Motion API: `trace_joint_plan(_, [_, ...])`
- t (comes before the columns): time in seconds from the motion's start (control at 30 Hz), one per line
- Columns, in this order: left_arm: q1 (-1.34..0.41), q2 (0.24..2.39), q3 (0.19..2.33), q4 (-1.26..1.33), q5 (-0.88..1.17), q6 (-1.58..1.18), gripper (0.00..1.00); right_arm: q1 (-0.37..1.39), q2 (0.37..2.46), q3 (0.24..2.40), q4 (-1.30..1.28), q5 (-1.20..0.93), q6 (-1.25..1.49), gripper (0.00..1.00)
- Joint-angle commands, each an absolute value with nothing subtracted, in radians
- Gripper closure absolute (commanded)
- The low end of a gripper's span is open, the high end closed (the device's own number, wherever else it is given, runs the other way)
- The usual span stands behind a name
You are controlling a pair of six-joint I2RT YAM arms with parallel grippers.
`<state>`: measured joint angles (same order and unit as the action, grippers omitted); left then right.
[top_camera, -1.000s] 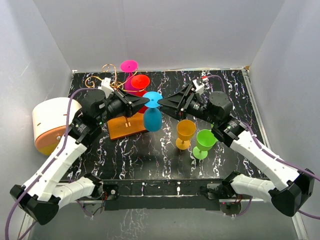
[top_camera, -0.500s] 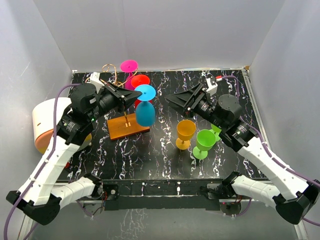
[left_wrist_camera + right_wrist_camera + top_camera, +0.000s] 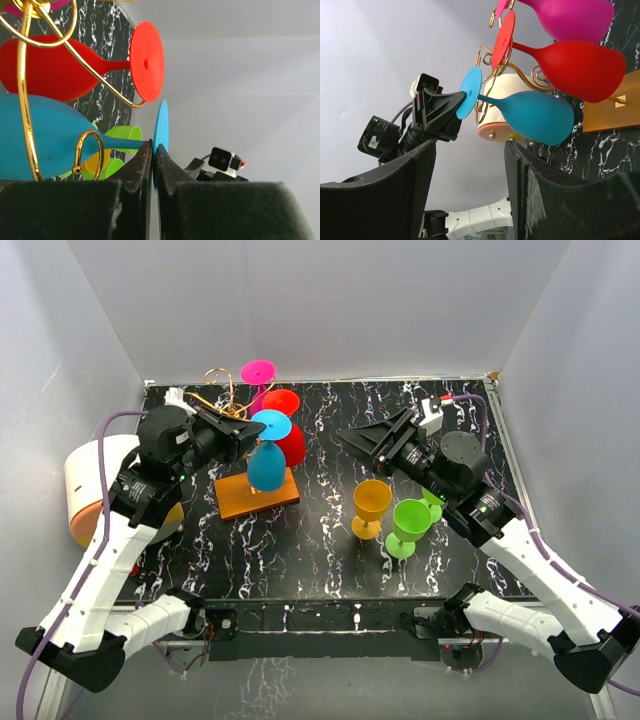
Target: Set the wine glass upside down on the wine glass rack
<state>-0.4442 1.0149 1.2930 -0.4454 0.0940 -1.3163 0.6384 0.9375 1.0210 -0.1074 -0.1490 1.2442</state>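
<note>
Left gripper (image 3: 152, 150) pinches blue wine glass (image 3: 45, 135) by the foot's rim, bowl inverted just ahead beside wine glass rack (image 3: 235, 501); best to slide stem level into a loop before releasing; right gripper (image 3: 352, 440) gapes empty.

Five glasses are counted: blue glass (image 3: 266, 465), red (image 3: 290, 440), magenta (image 3: 258, 371), orange (image 3: 371, 502), green (image 3: 410, 517). Maybe a sixth, green (image 3: 432, 499). One rack (image 3: 235, 498), one cream tub (image 3: 95, 475).

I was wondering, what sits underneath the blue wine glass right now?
Seen from above, the rack's orange base lies under the blue wine glass, held bowl-down. The bowl covers part of the base's far edge, so anything there cannot be seen.
</note>
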Motion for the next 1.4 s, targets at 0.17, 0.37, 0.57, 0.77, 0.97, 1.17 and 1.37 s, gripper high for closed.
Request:
trace_joint_plan(0.17, [-0.420, 0.966, 1.313, -0.456, 0.023, -1.255, 1.00, 0.633, 0.901, 1.030, -0.081, -0.099, 1.216, 0.45])
trace_joint_plan(0.37, [-0.419, 0.951, 1.292, -0.452, -0.005, -1.247, 1.00, 0.633, 0.903, 1.017, -0.075, -0.100, 1.223, 0.45])
trace_joint_plan(0.57, [-0.417, 0.916, 1.246, -0.426, -0.081, -1.249, 1.00, 0.633, 0.910, 1.003, -0.063, -0.109, 1.230, 0.45])
trace_joint_plan(0.77, [-0.417, 0.924, 1.225, -0.402, -0.089, -1.272, 1.00, 0.632, 0.911, 0.983, -0.038, -0.121, 1.241, 0.46])
trace_joint_plan(0.97, [-0.414, 0.923, 1.228, -0.404, -0.112, -1.266, 1.00, 0.633, 0.910, 0.983, -0.041, -0.123, 1.241, 0.46])
trace_joint_plan(1.17, [-0.413, 0.925, 1.268, -0.437, -0.144, -1.201, 1.00, 0.633, 0.912, 0.983, -0.042, -0.120, 1.241, 0.46])
trace_joint_plan(1.37, [-0.411, 0.919, 1.261, -0.435, -0.160, -1.200, 1.00, 0.633, 0.921, 0.990, -0.033, -0.124, 1.238, 0.46])
